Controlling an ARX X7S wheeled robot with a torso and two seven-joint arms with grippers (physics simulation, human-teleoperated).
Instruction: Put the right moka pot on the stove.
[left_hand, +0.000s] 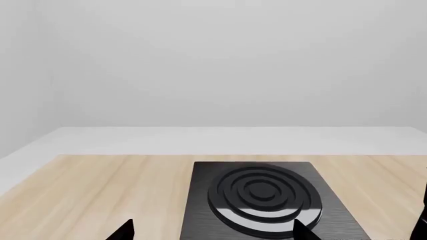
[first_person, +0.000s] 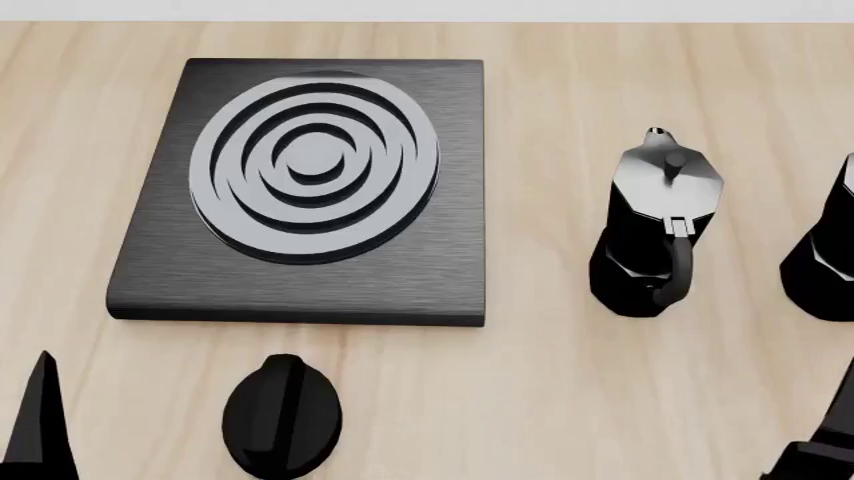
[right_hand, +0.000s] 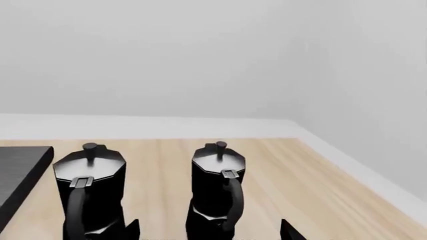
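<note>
The right moka pot (right_hand: 217, 185), glossy black with a knobbed lid, stands upright on the wooden table; in the head view it is cut off by the right edge (first_person: 825, 250). Its twin (right_hand: 90, 187) stands to its left (first_person: 654, 225). My right gripper (right_hand: 210, 231) is open, and the right pot stands just ahead of it, in line with the gap between the fingertips. The stove (first_person: 307, 185), a dark slab with a ring burner, lies at the left. My left gripper (left_hand: 213, 232) is open and empty, at the stove's (left_hand: 263, 197) near edge.
A small black oval knob (first_person: 283, 415) lies on the table in front of the stove. A white wall and ledge (left_hand: 213, 140) run behind the table's far edge. Bare wood (first_person: 541, 200) separates the stove from the twin pot.
</note>
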